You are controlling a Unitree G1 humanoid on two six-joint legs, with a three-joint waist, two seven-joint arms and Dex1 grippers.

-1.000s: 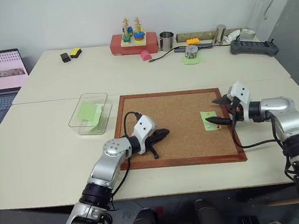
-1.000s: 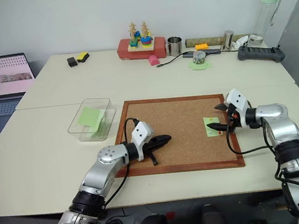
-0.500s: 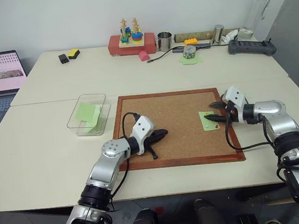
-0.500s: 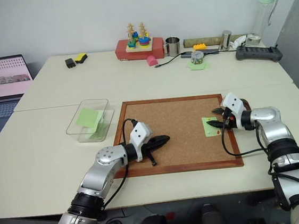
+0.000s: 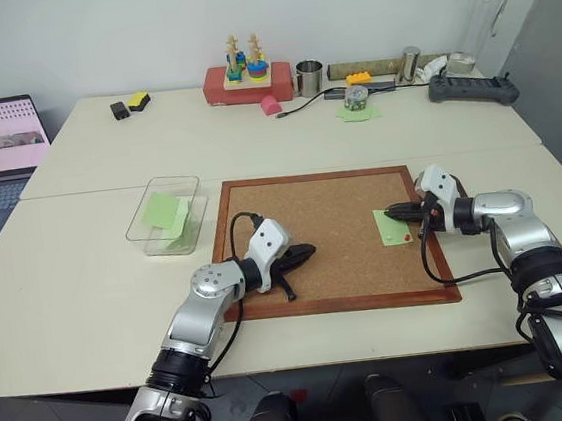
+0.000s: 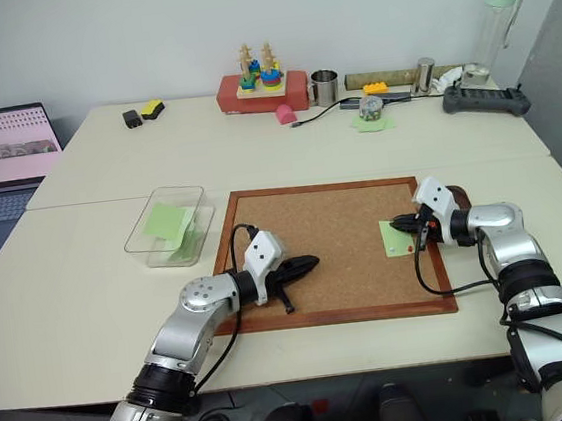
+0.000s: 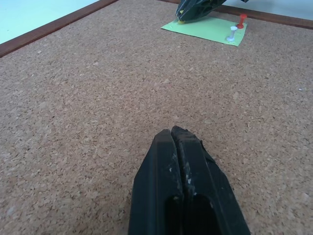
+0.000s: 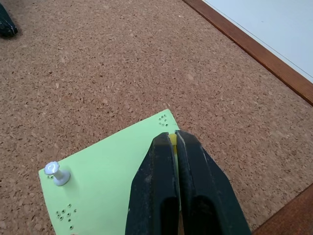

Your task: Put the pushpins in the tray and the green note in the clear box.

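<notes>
Right gripper has just snapped shut from wide open, fingers now clenched on a yellow-headed pin at the upper corner of the green note, right of centre on the cork board. Left gripper stays clamped on nothing, parked over bare cork lower left of the board. That looks like the first pull starting: a white pin and a red pin hold the note down, and the clear box, upper left on the tabletop, already has green paper inside.
</notes>
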